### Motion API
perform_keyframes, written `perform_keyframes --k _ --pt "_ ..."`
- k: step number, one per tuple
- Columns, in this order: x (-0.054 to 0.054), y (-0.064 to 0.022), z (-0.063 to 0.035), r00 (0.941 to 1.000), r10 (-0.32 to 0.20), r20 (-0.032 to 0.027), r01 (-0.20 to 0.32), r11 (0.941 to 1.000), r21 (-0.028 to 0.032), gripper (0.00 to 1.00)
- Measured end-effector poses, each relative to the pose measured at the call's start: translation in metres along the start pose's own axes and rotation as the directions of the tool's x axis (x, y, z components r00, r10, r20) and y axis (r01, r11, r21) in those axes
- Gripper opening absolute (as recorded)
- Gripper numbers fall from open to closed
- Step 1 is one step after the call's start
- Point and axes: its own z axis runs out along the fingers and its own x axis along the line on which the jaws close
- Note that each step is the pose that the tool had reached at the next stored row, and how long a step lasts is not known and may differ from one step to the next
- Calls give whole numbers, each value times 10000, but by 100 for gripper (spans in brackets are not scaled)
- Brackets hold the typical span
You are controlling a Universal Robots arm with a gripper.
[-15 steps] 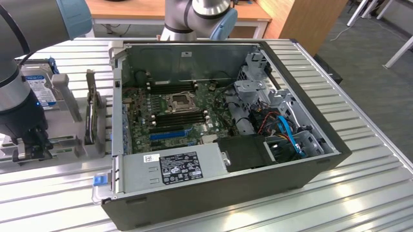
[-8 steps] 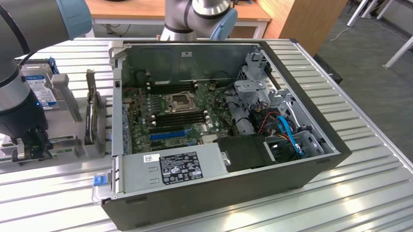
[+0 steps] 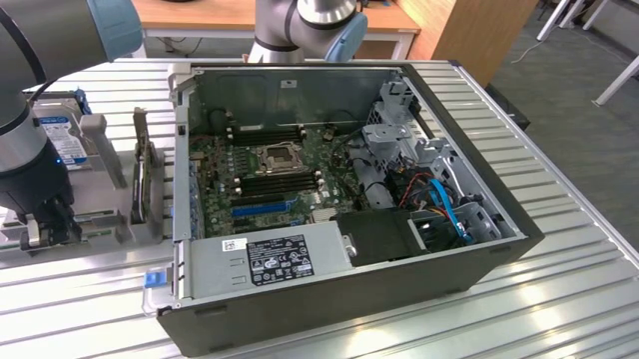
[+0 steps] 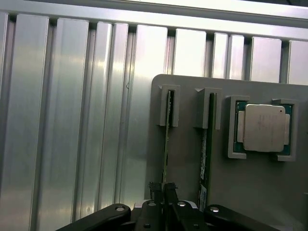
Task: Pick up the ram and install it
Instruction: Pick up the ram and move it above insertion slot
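In the exterior view, the gripper (image 3: 50, 228) is down at the grey holder (image 3: 112, 224), which lies beside the open computer case (image 3: 349, 299). In the wrist view, the gripper (image 4: 163, 192) pinches the thin edge of the ram (image 4: 167, 139), which stands on edge in a slot of the holder (image 4: 260, 192). A second stick (image 4: 204, 144) stands in the next slot, and beyond it a processor chip (image 4: 263, 127) sits in the holder's pocket.

You've got bright light from above glaring in streaks off the ribbed silver aluminium tabletop (image 4: 62, 120); inside the open black computer case (image 3: 299, 314) it's shadowed.
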Motion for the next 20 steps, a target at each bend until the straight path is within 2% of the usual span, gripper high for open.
perform_keyframes --k 10,12,20 --pt "0 0 0 10000 0 0 0 10000 0 16" --pt "0 0 0 10000 1 -1 -1 10000 0 12" --pt "0 0 0 10000 5 0 -5 10000 0 12"
